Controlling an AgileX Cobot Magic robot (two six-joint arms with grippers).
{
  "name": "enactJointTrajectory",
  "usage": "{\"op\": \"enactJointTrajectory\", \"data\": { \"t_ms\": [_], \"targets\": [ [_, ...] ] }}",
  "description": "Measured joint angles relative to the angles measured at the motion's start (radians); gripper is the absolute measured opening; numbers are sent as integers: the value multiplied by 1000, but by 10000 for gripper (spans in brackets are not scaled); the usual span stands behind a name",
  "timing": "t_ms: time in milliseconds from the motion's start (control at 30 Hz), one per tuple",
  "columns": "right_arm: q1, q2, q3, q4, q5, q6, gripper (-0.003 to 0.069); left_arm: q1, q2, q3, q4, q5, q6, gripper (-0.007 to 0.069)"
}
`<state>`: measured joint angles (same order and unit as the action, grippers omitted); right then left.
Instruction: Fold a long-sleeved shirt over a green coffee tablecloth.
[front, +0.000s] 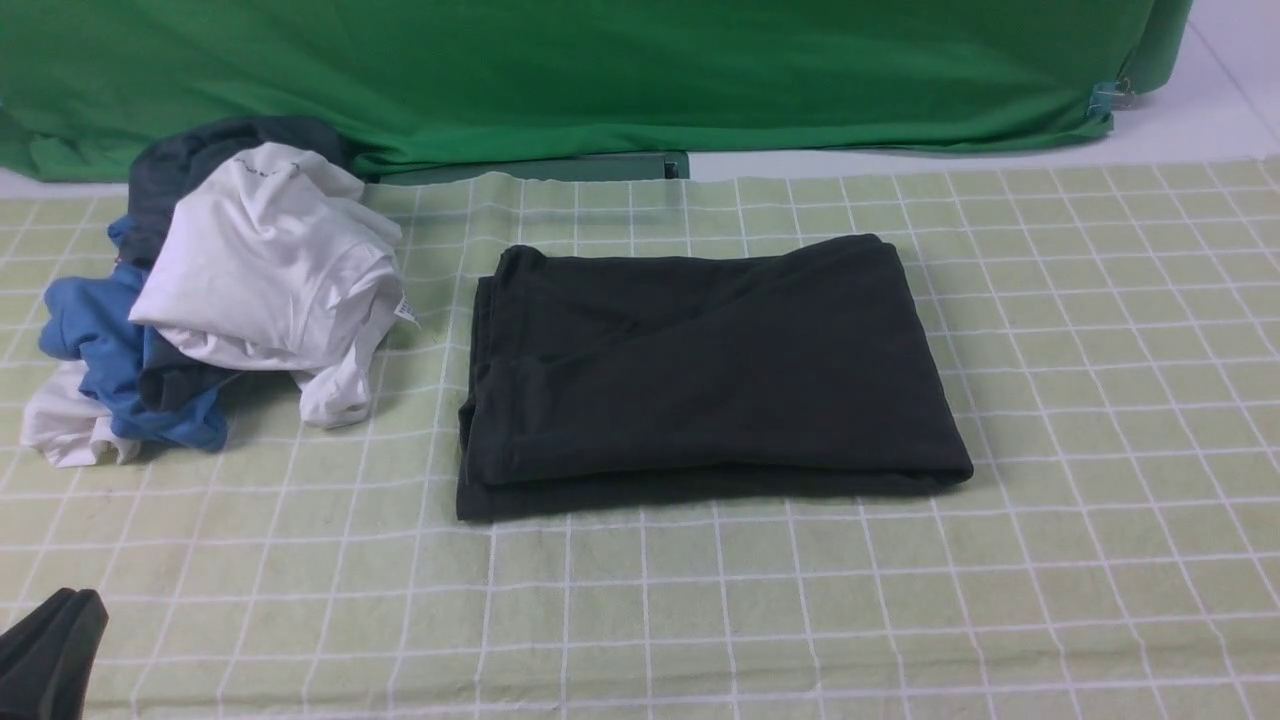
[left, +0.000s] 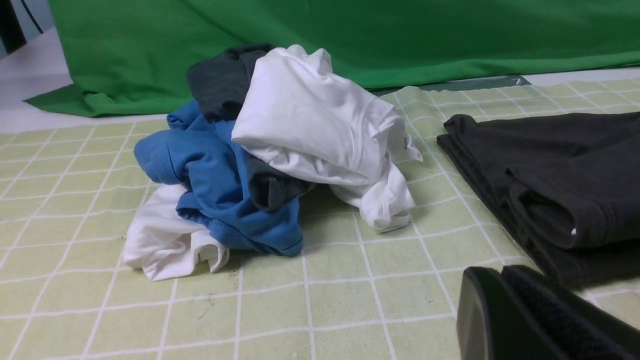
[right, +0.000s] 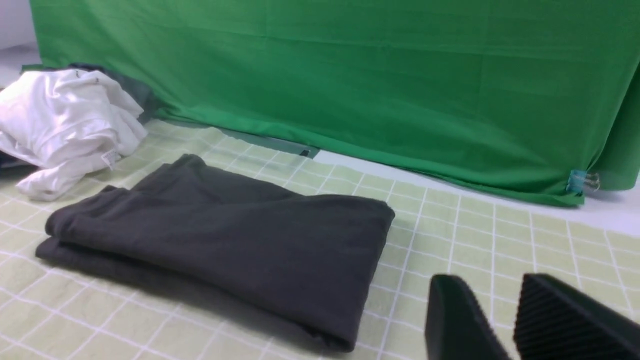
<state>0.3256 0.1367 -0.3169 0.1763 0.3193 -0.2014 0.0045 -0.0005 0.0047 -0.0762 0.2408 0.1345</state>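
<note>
Front view shows the long-sleeved shirt (front: 710, 370) folded into a neat block on the green coffee tablecloth (front: 1100, 400), just beside the pile of clothes (front: 230, 290). The folding looks done. Next, the arms likely only need to stay clear. The left end effector (left: 540, 315) sits near the shirt, touching nothing; it is shut. The right end effector (right: 505, 320) sits near the shirt, slightly open and empty.

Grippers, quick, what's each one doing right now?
Left tool: empty, shut.
Right tool: slightly open, empty.
</note>
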Motion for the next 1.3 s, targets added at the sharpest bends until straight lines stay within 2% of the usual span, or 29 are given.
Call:
{"op": "enactJointTrajectory", "data": {
  "t_ms": [167,367,500,667,933,1300],
  "targets": [
    [-59,-23,71,-80,-132,-69,203,0,0,0,1,-1,0,15],
    [-223,-57,210,-138,-155,-88,216,0,0,0,5,-1,0,15],
    [-296,-116,301,-140,-145,-87,221,0,0,0,24,-1,0,15],
    [-321,-137,320,-154,-74,-33,234,0,0,0,48,-4,0,15],
    [-323,-137,320,-160,-63,21,238,4,0,0,49,-8,0,15],
    [-323,-137,320,-161,-64,36,238,4,0,0,49,-8,0,15]
  ]
}}
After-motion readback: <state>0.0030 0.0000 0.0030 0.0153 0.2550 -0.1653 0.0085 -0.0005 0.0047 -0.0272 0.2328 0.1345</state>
